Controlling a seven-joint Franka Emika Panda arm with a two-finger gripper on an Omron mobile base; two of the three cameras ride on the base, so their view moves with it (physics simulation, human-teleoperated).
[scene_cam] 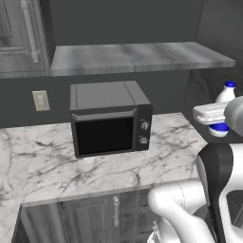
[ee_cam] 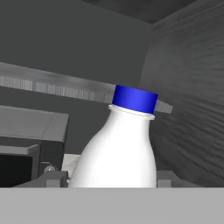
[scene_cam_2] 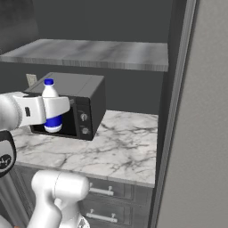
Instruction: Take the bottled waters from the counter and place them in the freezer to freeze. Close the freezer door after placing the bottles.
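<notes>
Bottled water (ee_cam: 120,148), probably light, rigid and slick-sided, sits upright in the hand (scene_cam_2: 52,109), clamped around its body above the worktop (scene_cam_2: 120,147).

Legible text: none found.
No lettering, brand, number or sign can be read on the bottle (ee_cam: 118,148), on its blue band seen in the right base view, or on the microwave (scene_cam: 110,117); the microwave's two knobs are too small for any marking to be made out, and the wall outlet (scene_cam: 41,100) is seen blank.
</notes>
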